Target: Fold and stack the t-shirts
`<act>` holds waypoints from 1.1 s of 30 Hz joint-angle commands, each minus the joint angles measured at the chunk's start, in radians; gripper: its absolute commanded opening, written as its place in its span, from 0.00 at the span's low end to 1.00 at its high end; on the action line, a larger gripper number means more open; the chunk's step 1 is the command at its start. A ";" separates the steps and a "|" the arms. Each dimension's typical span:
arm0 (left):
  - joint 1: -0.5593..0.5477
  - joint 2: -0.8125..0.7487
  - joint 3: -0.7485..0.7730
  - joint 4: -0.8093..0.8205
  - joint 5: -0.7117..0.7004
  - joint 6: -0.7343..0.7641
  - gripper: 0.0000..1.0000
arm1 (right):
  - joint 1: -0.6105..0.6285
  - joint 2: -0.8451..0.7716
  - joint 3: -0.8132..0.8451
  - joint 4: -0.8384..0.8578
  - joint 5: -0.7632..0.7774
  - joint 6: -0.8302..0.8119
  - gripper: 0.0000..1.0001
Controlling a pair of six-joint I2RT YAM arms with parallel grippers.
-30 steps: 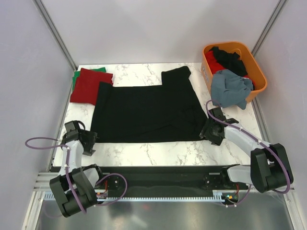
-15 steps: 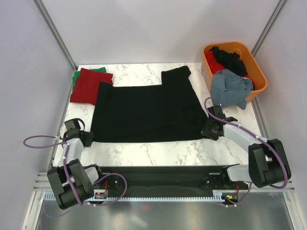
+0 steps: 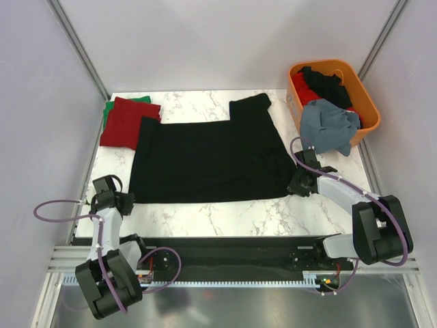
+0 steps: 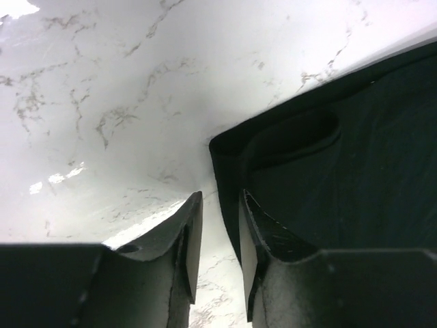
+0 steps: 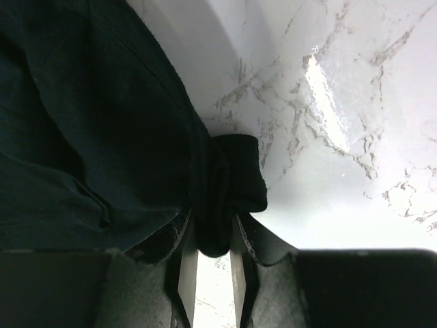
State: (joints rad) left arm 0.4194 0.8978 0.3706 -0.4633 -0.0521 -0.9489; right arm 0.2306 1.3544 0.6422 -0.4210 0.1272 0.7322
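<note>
Right jaws clamp the black t-shirt's (image 3: 205, 160) bunched near corner; left jaws — narrowly apart, bare marble surface (image 3: 232, 215) between them — have its other near corner just ahead at 1 o'clock. Shirt lies spread 9-to-3.

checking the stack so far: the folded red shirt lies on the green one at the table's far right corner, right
Not the far right: the top external view shows the red shirt on the green one at the table's far left corner. The basket sits far right.
</note>
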 commanded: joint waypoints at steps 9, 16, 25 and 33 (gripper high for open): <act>0.002 0.070 0.017 0.008 -0.052 0.027 0.29 | -0.017 0.048 -0.036 0.065 -0.052 -0.019 0.16; 0.002 0.128 0.070 0.066 -0.046 0.048 0.08 | -0.020 0.054 -0.039 0.094 -0.093 -0.036 0.00; 0.001 0.104 0.097 0.084 -0.005 0.068 0.02 | -0.022 0.043 -0.041 0.094 -0.092 -0.040 0.00; 0.002 0.059 0.131 0.077 0.040 0.096 0.02 | -0.025 0.035 -0.015 0.083 -0.092 -0.045 0.00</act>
State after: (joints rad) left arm 0.4191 0.9573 0.4477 -0.4168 -0.0185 -0.8997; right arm 0.2092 1.3815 0.6308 -0.3050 0.0376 0.7033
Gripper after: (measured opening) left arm 0.027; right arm 0.163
